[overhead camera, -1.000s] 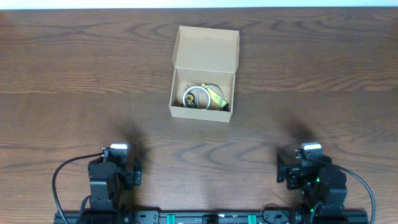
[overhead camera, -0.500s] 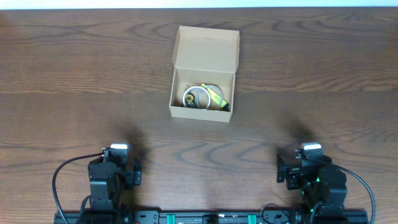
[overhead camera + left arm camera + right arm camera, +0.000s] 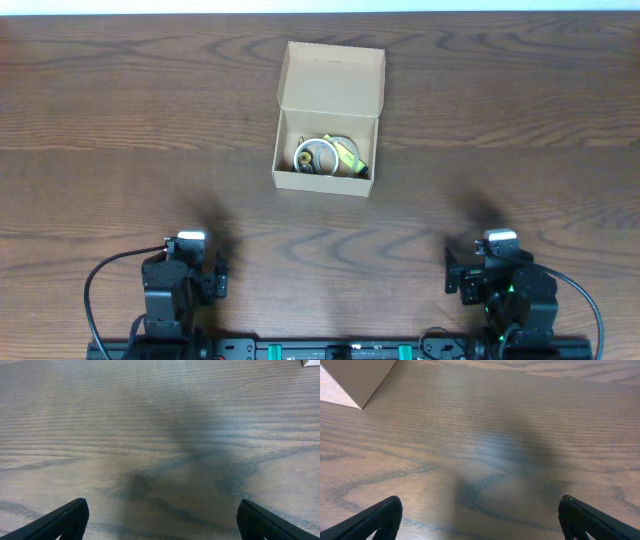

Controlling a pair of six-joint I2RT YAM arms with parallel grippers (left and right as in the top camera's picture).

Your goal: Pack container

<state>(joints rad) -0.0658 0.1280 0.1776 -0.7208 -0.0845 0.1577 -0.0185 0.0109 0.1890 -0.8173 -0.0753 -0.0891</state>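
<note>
Toward the far middle of the wooden table (image 3: 120, 150) we find the container (image 3: 322, 183), a small tan cardboard box. Its hinged flap lid (image 3: 332, 78) is thrown back on the side away from the arms, so the overhead camera looks straight into it. Things already lie inside: a pale ring that we take for a tape roll (image 3: 314, 157), and against its right side a yellow-green item (image 3: 348, 156) that we cannot identify at this size. Whether anything sits beneath them we cannot tell. The overhead view shows no other loose item on the wood around the box. From that we judge that the filling is done, or nearly so. What we think remains is the closing: the flap has to be folded forward over the opening and pressed or tucked down at the front wall. Neither arm has begun that. The left gripper (image 3: 161, 519) and the right gripper (image 3: 480, 515) both sit at the near edge of the table, well apart from the box, one to each side of it. Each has its fingers (image 3: 70, 516) spread wide and holds nothing, with only bare wood and shadow between the tips. The right wrist camera catches a corner of the box at its upper left, and the left wrist camera catches only a sliver of it at its upper right.
</note>
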